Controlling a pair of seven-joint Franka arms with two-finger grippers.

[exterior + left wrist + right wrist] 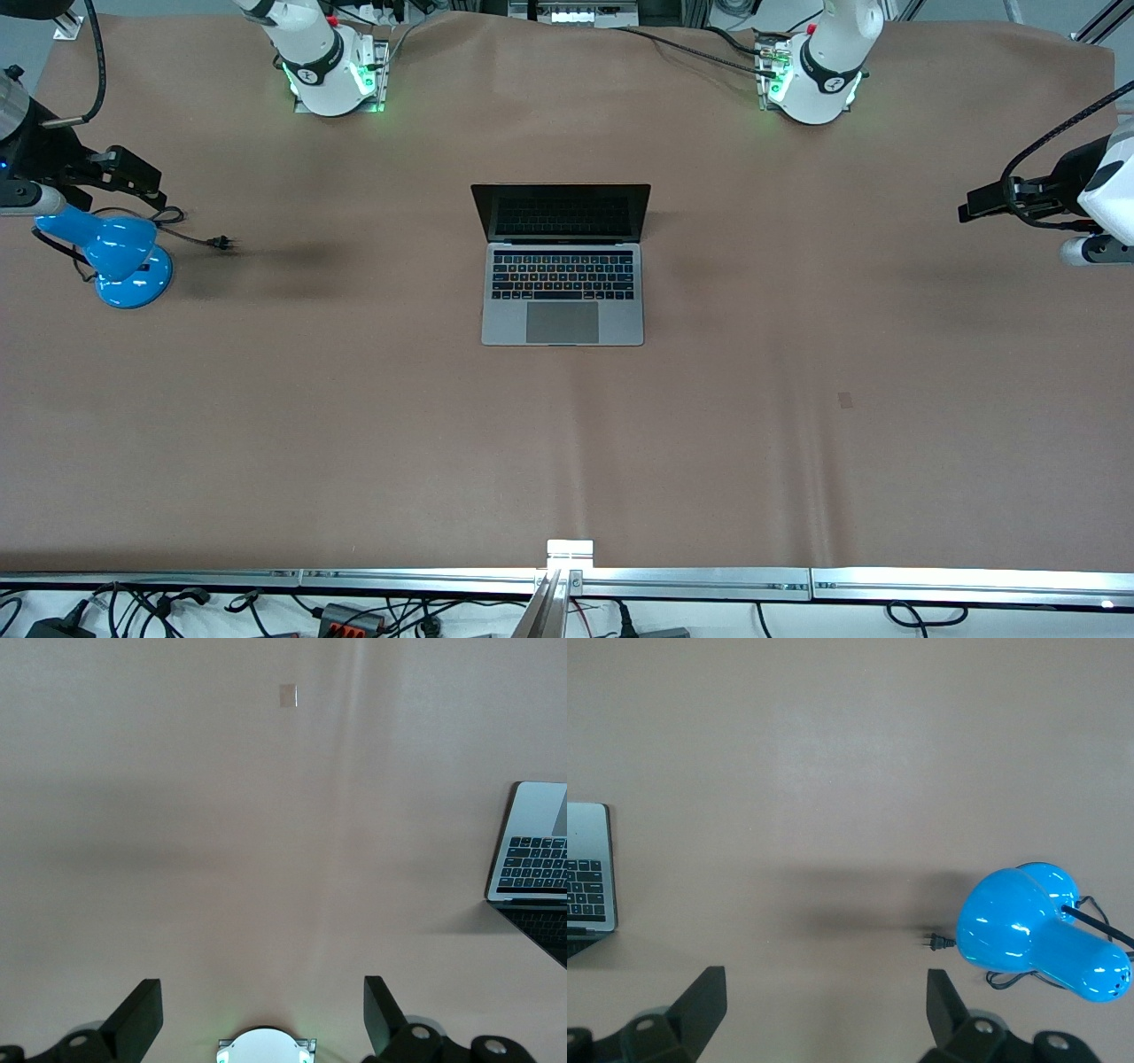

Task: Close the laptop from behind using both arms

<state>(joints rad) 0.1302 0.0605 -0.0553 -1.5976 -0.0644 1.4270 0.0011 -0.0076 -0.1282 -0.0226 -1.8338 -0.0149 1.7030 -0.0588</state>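
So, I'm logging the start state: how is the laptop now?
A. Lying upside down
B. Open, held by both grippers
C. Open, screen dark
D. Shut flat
C: the laptop stands open with its dark screen up and its keyboard showing, while the left gripper and the right gripper wait over the table's ends, touching nothing.

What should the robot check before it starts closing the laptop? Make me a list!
1. Laptop lid open, screen upright: ok, ready to be closed.
2. Left gripper open: ok. It hangs over the left arm's end of the table, apart from the laptop.
3. Right gripper open: ok. It hangs over the right arm's end, above the blue lamp.
4. Nothing lying on the keyboard: ok.
5. Lamp and its plug away from the laptop: ok, but the right arm should lift clear of them.
6. Both grippers at the lid: not ok yet.
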